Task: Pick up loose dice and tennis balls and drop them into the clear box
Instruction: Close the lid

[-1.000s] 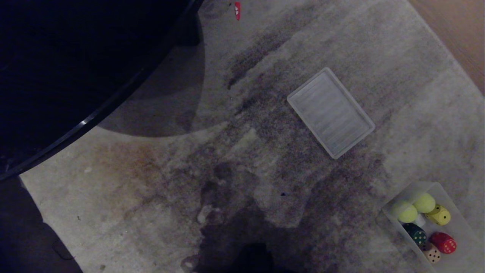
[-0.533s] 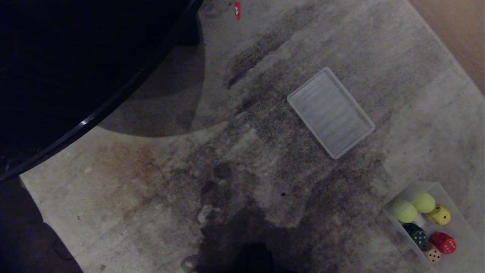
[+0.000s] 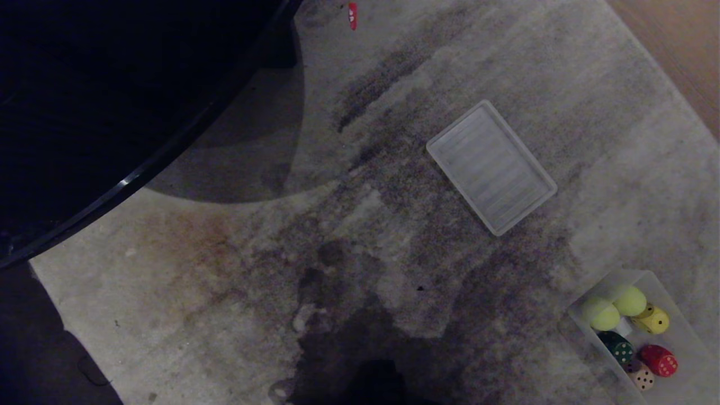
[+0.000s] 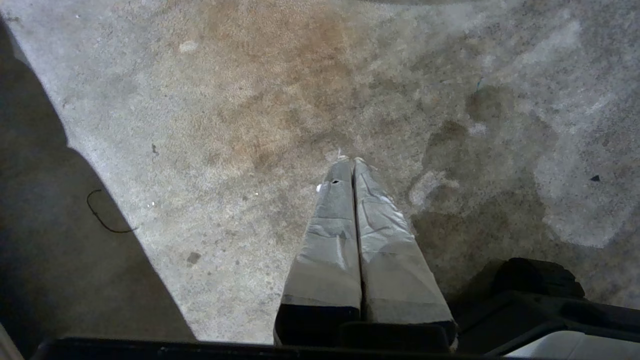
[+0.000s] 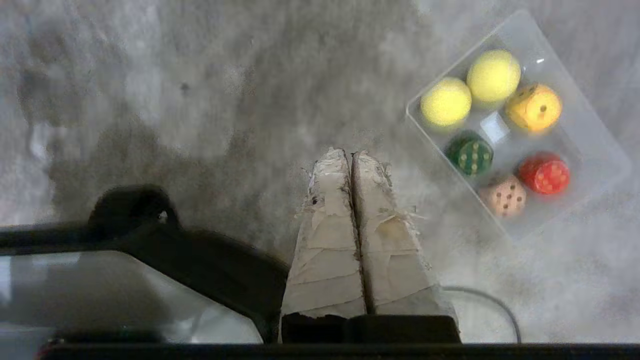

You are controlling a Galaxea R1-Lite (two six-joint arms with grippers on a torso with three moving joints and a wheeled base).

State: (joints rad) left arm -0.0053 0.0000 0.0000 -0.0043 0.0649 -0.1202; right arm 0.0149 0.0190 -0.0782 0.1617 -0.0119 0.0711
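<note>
Clear box (image 3: pixel 683 337) at lower right on stained carpet (image 3: pixel 225 292) holds two tennis balls (image 3: pixel 601 314) and four dice (image 3: pixel 658 360); ribbed lid (image 3: pixel 491 167) lies apart.

Left gripper (image 4: pixel 353 161): both fingers pressed flat together along their length, tips meeting, nothing between them.
Left fingers (image 4: pixel 330 235): wrapped in grey tape, tapering to a point.
Right gripper (image 5: pixel 351 152): fingers likewise closed against each other, empty.
Right fingers (image 5: pixel 390 240): covered in pale, frayed tape.
Head view: neither arm visible.
</note>
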